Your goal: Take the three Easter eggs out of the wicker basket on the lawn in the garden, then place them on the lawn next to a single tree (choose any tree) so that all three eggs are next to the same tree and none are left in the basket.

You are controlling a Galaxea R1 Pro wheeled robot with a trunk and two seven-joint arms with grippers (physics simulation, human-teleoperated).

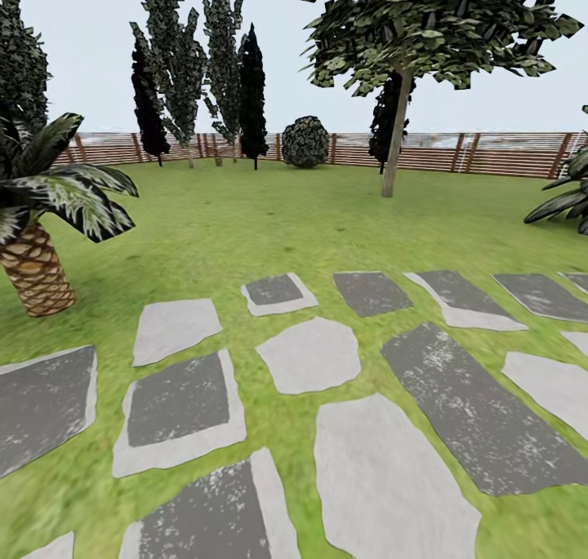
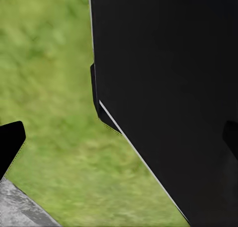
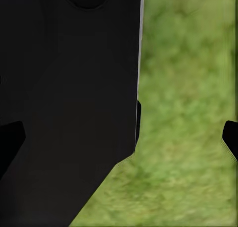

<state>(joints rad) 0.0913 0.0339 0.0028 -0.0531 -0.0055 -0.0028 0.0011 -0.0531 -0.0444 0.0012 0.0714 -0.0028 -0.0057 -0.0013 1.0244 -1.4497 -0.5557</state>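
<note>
The lawn (image 1: 245, 224) stretches from me to the slatted fence (image 1: 490, 153) of the garden. The Easter eggs and the wicker basket are out of view. Tall narrow trees (image 1: 181, 61) with pale trunks stand at the far left by the fence. A broad-crowned tree (image 1: 395, 135) with a slightly leaning pale trunk stands at the far right. My left gripper (image 2: 119, 140) is open over grass, beside my black body. My right gripper (image 3: 120, 137) is open too, with nothing between its fingers.
Grey and white stepping stones (image 1: 310, 355) cover the near ground. A palm (image 1: 34, 273) stands close at the left. Black thin trees (image 1: 251, 94) and a round bush (image 1: 305, 141) line the fence. Dark fronds (image 1: 567, 200) reach in at the right edge.
</note>
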